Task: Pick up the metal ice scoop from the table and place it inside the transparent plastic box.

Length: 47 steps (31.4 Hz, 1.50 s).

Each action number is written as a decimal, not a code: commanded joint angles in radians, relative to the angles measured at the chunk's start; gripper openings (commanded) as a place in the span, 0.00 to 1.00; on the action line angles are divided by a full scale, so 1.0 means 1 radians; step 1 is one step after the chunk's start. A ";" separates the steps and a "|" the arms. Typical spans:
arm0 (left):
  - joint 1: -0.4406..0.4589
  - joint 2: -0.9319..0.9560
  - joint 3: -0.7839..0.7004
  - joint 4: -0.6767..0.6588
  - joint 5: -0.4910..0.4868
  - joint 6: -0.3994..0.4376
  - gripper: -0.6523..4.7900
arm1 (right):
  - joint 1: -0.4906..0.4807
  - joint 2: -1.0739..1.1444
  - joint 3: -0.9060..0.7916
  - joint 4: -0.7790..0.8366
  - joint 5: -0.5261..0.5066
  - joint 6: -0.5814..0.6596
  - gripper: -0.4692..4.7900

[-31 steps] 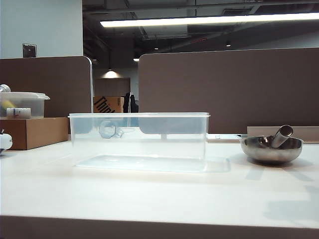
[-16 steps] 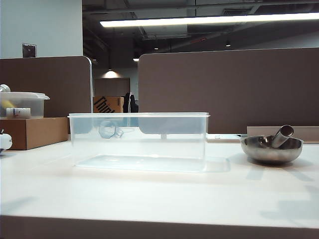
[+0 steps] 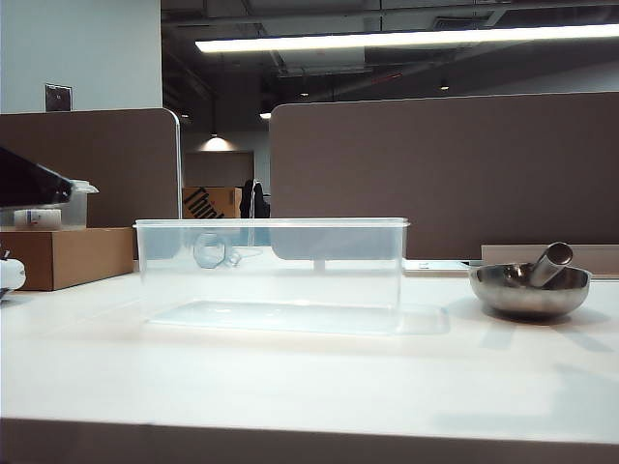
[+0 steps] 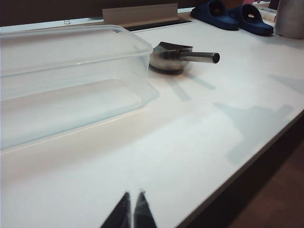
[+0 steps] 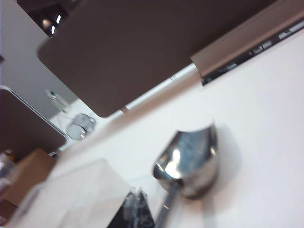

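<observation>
- While the exterior view does not show the right gripper's jaws, it lays out the job: the metal ice scoop (image 3: 529, 283) lies on the white counter (image 3: 309, 377) at the right, seen end-on like a small bowl with its tubular handle tipped up, and the transparent plastic box (image 3: 271, 275) stands open and empty in the middle, well apart from it
- A dark blurred shape (image 3: 29, 180) juts in at the left edge, the left gripper, crossing in front of a small lidded tub (image 3: 68, 205) that sits on a cardboard box (image 3: 68, 256)
- In the left wrist view the left gripper (image 4: 132, 209) hangs over bare counter near its front edge, its jaws together and holding nothing; the box lies ahead of it, with the scoop just beyond the box's far corner, handle pointing away from the box
- A pair of dark blue slippers (image 4: 232, 15) rests at the far end of the counter
- In the right wrist view, blurred and tilted, the right gripper (image 5: 137, 206) is still short of the scoop, pointing toward it, jaws together and empty; the trough opens away from the camera and a corner of the box shows alongside
- My judgement: the right arm is the nearer one and is lining up on the handle, so its jaws must part before any grasp
</observation>
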 commanded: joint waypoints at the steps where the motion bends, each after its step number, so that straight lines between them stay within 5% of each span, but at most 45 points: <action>1: 0.000 0.001 0.000 0.006 0.007 0.000 0.16 | -0.001 0.047 0.156 -0.114 -0.005 0.014 0.09; 6: 0.000 0.001 0.000 0.006 0.007 0.000 0.16 | -0.001 0.238 0.381 -0.231 -0.034 -0.048 0.12; 14: 0.000 0.001 0.000 0.006 0.007 0.000 0.16 | 0.007 0.819 0.825 -0.554 -0.311 -0.216 0.15; 18: 0.000 0.001 0.000 0.006 0.007 0.000 0.16 | 0.049 1.117 1.053 -0.734 -0.314 -0.304 0.17; 23: 0.000 0.001 0.000 0.006 0.006 0.000 0.16 | 0.091 1.437 1.266 -0.958 -0.305 -0.396 0.68; 35: 0.000 0.002 0.000 0.006 0.007 0.000 0.16 | 0.212 1.781 1.315 -0.995 -0.078 -0.426 0.73; 47: 0.000 0.002 0.000 0.006 0.007 0.000 0.16 | 0.216 1.887 1.314 -0.881 -0.069 -0.400 0.72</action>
